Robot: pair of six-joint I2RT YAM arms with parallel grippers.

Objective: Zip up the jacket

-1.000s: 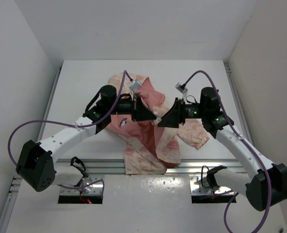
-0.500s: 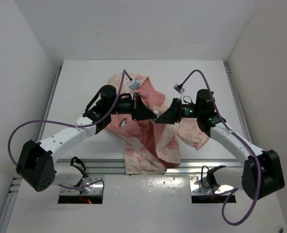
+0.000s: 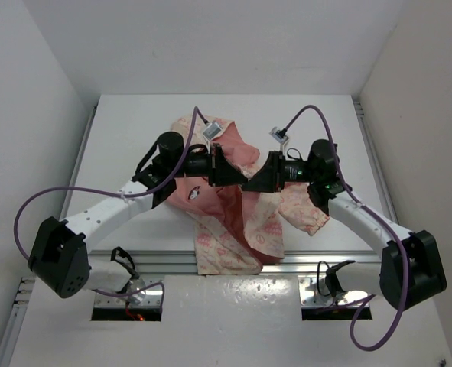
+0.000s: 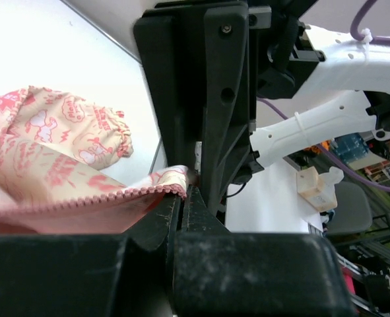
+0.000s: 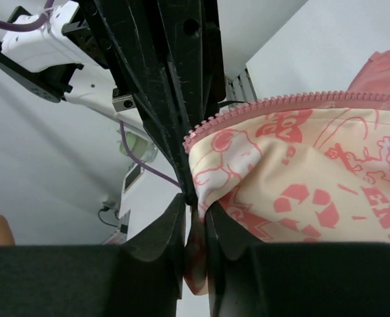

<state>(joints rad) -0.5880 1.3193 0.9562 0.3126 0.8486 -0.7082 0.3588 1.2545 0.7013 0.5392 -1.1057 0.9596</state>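
The jacket [image 3: 241, 222], cream with a pink print, lies bunched in the middle of the table, its lower part hanging toward the near edge. Both grippers meet tip to tip above its front opening. My left gripper [image 3: 237, 177] is shut on one front edge, and the pink zipper teeth [image 4: 82, 201] run right into its closed tips [image 4: 181, 195]. My right gripper [image 3: 250, 183] is closing on the same front edge. Printed fabric [image 5: 300, 178] is between its fingers [image 5: 195, 214], with a row of zipper teeth [image 5: 280, 102] above. The zipper slider is hidden.
The white table [image 3: 134, 130] is walled at the left, right and back. A metal rail [image 3: 172, 264] runs along its near edge, under the jacket's hem. Purple cables [image 3: 302, 115] loop above both wrists. An elastic-cuffed sleeve [image 3: 310, 218] lies under the right arm.
My right gripper has moved left up to the left gripper's tips and has gone from open to nearly shut on the jacket's edge. The left gripper has stayed shut in place.
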